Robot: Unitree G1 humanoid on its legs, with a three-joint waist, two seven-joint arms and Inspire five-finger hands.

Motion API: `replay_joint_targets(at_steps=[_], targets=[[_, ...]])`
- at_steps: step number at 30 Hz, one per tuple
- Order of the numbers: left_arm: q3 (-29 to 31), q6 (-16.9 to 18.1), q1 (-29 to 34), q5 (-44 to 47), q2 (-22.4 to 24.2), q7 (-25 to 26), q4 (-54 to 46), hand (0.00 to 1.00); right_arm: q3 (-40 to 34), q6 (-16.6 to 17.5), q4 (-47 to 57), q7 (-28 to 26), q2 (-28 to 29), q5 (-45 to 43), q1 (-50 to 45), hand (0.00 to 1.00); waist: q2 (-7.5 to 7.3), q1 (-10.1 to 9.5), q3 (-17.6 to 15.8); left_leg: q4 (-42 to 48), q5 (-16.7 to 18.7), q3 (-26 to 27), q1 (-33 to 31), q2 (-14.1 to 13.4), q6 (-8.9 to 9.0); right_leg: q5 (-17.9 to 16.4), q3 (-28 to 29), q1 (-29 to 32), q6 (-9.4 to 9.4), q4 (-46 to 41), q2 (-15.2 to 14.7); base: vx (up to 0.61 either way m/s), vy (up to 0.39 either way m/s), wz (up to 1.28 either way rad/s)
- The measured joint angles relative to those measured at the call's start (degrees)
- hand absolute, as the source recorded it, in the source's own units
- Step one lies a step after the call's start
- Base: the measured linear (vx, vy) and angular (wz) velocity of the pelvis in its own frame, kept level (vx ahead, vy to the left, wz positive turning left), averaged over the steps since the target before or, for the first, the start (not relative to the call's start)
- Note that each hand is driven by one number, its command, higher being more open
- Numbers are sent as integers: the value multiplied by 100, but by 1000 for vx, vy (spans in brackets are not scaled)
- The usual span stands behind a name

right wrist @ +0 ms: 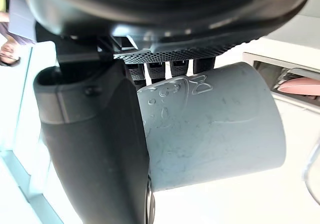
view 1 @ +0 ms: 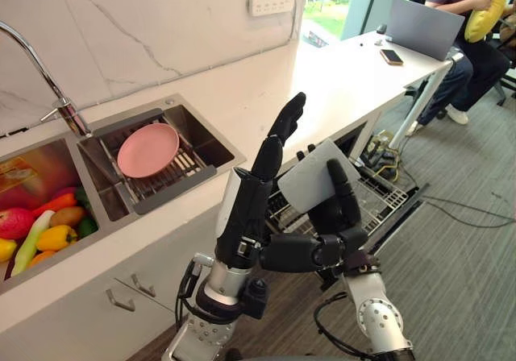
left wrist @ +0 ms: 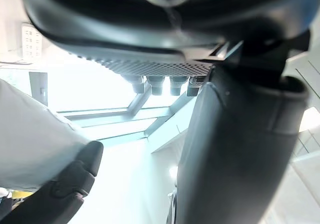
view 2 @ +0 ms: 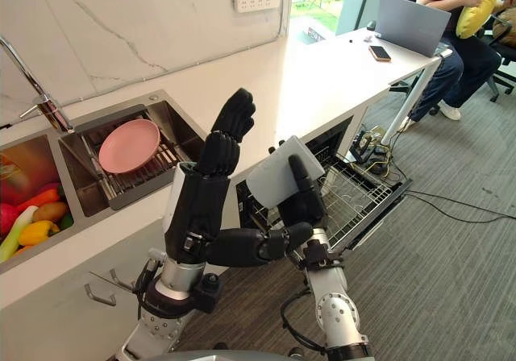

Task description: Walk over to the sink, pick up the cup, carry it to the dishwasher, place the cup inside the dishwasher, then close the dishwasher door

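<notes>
The right hand (view 1: pixel 339 216) holds the grey cup (view 1: pixel 314 180) at frame centre, fingers and thumb curled round its wall. The cup is tilted, directly above the pulled-out dishwasher rack (view 1: pixel 387 196). The left hand (view 1: pixel 251 196), fingers straight and together, stands just left of the cup and crowds the descent. A pink plate (view 1: pixel 147 149) lies well apart at upper left.

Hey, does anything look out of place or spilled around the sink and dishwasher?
Nothing looks spilled or broken. The one oddity is the pile of fruit and vegetables in the left sink basin. The grey cup sits tilted in the right hand over the pulled-out dishwasher rack; the left hand is raised open.
</notes>
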State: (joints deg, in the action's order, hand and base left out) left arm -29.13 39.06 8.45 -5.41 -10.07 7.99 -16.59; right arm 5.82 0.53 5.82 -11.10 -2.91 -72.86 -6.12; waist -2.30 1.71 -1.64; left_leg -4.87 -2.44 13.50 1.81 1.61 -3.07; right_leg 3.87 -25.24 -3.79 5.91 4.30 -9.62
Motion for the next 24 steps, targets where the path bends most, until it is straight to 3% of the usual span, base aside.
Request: replay_joint_targets(at_steps=[3, 7, 8, 10, 16, 19, 24], targets=[[-4, -333, 15, 1042, -1, -886, 178, 100, -190, 168, 0, 145, 35, -12, 64, 0, 0, -4, 1, 0, 8, 35, 10, -6, 12, 12, 28, -1, -2, 26, 9, -1, 5, -4], [-83, -1026, 21, 2274, -7, -1960, 402, 100, -529, 307, 11, 295, 41, 5, 138, 0, 1, -1, 1, 1, 20, 82, 15, -9, 27, 33, 87, -1, -2, 49, 15, 1, 10, -8], [-161, -1339, 20, 2582, -23, -2351, 585, 100, -749, 358, 13, 429, 31, 86, 144, 0, 1, 5, 1, 1, 26, 108, 20, -10, 33, 37, 117, 4, -2, 49, 16, -3, 9, -7], [-215, -1491, 29, 2681, -30, -2487, 612, 100, -887, 359, 13, 539, -4, 202, 134, 0, 1, 19, 1, 1, 29, 115, 19, -10, 35, 39, 126, 10, 0, 49, 15, -5, 7, -5], [-533, -2448, 86, 2648, -137, -3012, 1289, 100, -1555, 235, 5, 954, -461, 1427, 132, 0, 3, 102, 2, 39, 77, 213, 23, -32, 60, 47, 230, 64, 1, 50, 29, -16, -1, -9], [-493, -2791, 162, 2427, -288, -3019, 1728, 100, -1803, 64, -60, 1043, -719, 2105, 113, 0, 3, 116, 1, 103, 121, 288, 8, -60, 72, 49, 297, 87, -2, 50, 44, -11, -13, -12], [-460, -3077, 262, 1977, -387, -2920, 2553, 100, -2134, -280, -560, 1030, -1134, 2943, 108, 0, 6, 198, 0, 104, 133, 329, 3, -64, 68, 50, 329, 115, -3, 52, 40, -6, -5, -5]])
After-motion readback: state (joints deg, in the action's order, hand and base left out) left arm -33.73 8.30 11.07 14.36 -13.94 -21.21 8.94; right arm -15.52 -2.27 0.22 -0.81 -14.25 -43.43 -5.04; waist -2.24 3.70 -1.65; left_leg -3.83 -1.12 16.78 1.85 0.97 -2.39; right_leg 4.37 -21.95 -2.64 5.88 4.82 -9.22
